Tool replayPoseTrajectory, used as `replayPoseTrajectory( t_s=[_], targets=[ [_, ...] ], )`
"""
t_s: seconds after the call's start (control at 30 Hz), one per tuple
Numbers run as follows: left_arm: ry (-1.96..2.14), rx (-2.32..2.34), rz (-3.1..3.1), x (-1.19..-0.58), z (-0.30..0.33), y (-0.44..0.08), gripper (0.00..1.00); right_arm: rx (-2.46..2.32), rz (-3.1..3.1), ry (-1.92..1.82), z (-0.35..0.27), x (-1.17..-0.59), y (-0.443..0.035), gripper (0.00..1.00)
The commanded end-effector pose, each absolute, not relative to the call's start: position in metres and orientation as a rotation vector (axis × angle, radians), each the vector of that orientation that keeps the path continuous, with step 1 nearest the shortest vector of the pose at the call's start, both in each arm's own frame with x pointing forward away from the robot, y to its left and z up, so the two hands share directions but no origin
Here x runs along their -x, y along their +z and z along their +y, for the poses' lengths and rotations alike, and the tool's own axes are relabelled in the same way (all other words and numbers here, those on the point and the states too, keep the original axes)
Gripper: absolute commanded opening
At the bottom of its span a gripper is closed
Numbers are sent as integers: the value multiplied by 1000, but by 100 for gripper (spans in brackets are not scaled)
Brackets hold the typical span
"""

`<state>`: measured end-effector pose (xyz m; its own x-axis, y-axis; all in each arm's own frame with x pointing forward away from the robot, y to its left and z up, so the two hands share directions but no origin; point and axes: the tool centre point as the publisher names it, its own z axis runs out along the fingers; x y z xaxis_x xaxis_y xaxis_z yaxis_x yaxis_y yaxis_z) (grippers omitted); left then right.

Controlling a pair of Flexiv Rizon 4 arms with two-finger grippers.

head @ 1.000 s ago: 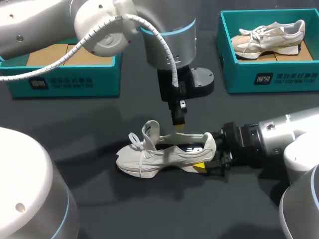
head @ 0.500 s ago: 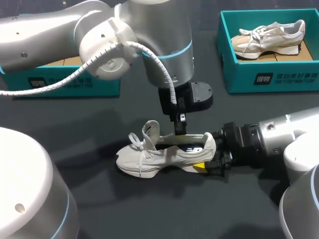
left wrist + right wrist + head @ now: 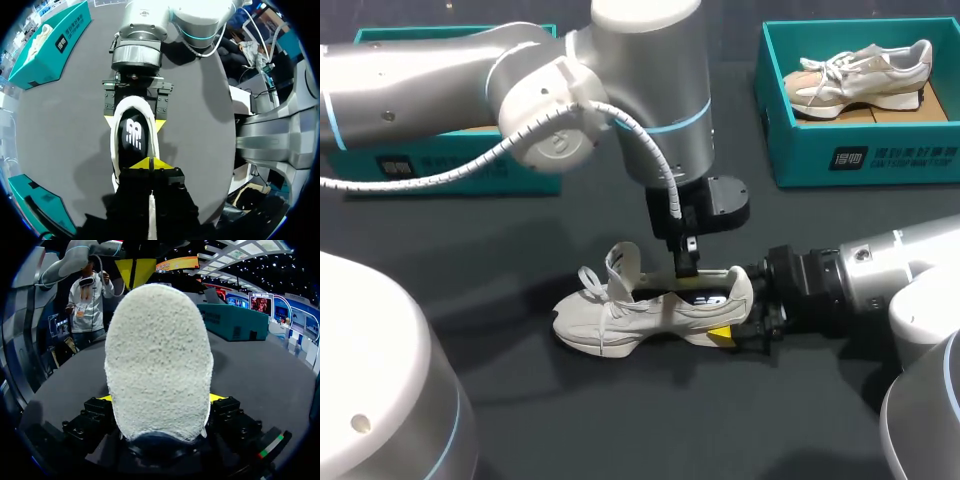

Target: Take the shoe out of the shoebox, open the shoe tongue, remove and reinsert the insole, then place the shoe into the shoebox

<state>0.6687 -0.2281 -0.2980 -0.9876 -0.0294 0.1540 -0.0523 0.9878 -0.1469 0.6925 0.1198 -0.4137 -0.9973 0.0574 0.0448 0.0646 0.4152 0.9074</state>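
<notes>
Shoe (image 3: 640, 315) is lying unboxed mid-frame; right fingers (image 3: 159, 125) are pinching its heel (image 3: 157, 360); left fingers (image 3: 142, 163), pressed together, are hovering over the insole (image 3: 132, 137), seemingly not yet removed.

shoebox (image 3: 355, 167) partly behind left arm (image 3: 640, 80), right fingers (image 3: 218, 398) behind shoe (image 3: 157, 360)

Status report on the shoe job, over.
Right gripper shut on shoe at the heel. Left gripper shut, tips over the insole. Nothing blocking.

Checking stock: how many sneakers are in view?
2. One sneaker lies on the table, heel in the right gripper; a second sneaker sits in the right-hand shoebox. The left arm hides part of the left-hand shoebox, so another may be there.
</notes>
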Motion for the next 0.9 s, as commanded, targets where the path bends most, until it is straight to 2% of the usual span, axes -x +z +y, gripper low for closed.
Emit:
replayPoseTrajectory(
  t_s=[0.03,0.4,0.9],
  targets=[
    [211,-55,-2948,-677,-245,-329,0,114,-2641,-1686,120,-692,-414,0],
    [125,-35,-2911,-674,-247,-358,0,114,-2641,-1686,120,-692,-414,0],
    [40,-42,-2850,-671,-208,-372,0,114,-2641,-1686,120,-692,-414,0]
  ],
)
